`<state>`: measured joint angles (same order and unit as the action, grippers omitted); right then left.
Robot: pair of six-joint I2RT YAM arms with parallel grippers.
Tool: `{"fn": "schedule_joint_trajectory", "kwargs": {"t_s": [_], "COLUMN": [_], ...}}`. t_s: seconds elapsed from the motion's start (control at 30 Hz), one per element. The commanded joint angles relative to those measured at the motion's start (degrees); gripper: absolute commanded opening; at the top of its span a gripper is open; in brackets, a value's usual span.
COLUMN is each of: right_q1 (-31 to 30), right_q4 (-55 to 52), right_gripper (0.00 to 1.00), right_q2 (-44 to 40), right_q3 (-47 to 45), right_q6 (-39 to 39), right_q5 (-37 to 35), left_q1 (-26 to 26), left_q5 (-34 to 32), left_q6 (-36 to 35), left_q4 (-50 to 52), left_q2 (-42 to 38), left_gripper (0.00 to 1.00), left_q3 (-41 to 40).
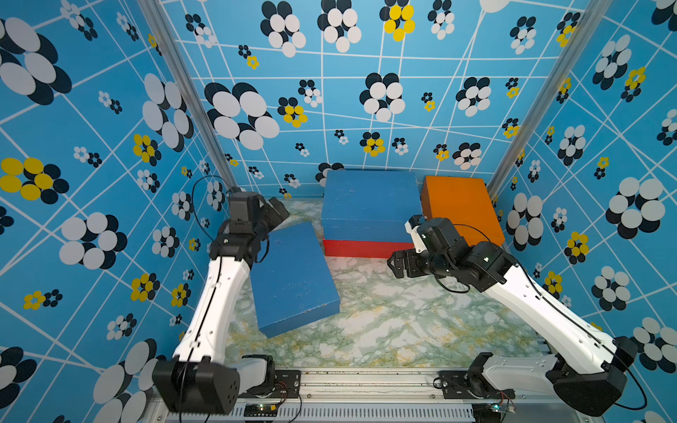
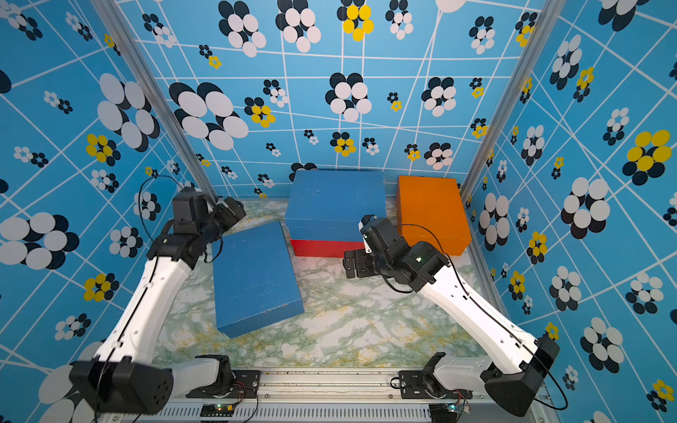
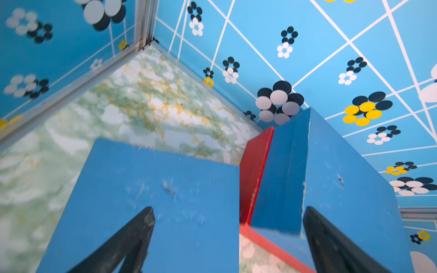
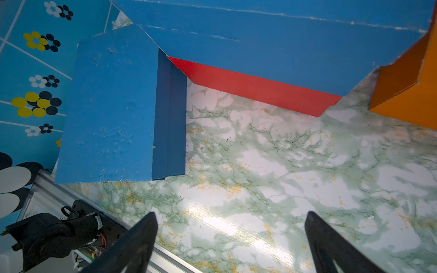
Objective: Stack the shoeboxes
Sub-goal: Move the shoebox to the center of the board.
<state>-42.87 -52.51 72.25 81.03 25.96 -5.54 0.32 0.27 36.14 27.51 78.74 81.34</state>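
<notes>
Honestly, left gripper (image 1: pixel 280 212) and right gripper (image 1: pixel 395 262) both gape empty; loose blue box (image 1: pixel 293 278) looks too wide, one-sided grab could shove it into the blue-on-red stack (image 1: pixel 370 205).

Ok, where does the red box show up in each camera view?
Top view: red box, a strip under the stacked blue box, centre back.
Top view: the same strip, centre back.
Left wrist: a red sliver between the two blue boxes.
Right wrist: a red strip between the loose blue box and the orange box.
Shared landmark: the stacked blue box resting on it.
</notes>
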Motion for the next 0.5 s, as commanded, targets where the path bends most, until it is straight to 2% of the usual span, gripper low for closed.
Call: {"fn": "schedule_joint_trajectory", "kwargs": {"t_s": [0.0,0.13,0.27,0.47], "right_q1": [-0.3,-0.4,-0.4,-0.4], "right_q4": [-1.6,-2.3,-2.7,-1.9], "right_gripper": [0.99,0.99,0.99,0.99], "right_q2": [-2.3,-3.2,-3.8,-3.8], "right_q3": [-1.4,-3.1,-4.9,-6.3], "right_q6": [-0.3,-0.4,-0.4,0.1], "right_q5": [-0.9,-1.3,-1.7,-1.0], "left_q1": [2.2,4.8,6.4,6.8], "left_q5": [5.1,5.9,8.5,7.8], "left_q6": [-10.7,-14.6,-15.1,-15.8], "left_q4": [1.6,0.9,-0.2,4.0], "left_q2": [10.7,20.9,26.4,32.8], "left_gripper": [1.00,1.00,1.00,1.00], "left_q3": [8.2,13.5,16.7,21.9]}}
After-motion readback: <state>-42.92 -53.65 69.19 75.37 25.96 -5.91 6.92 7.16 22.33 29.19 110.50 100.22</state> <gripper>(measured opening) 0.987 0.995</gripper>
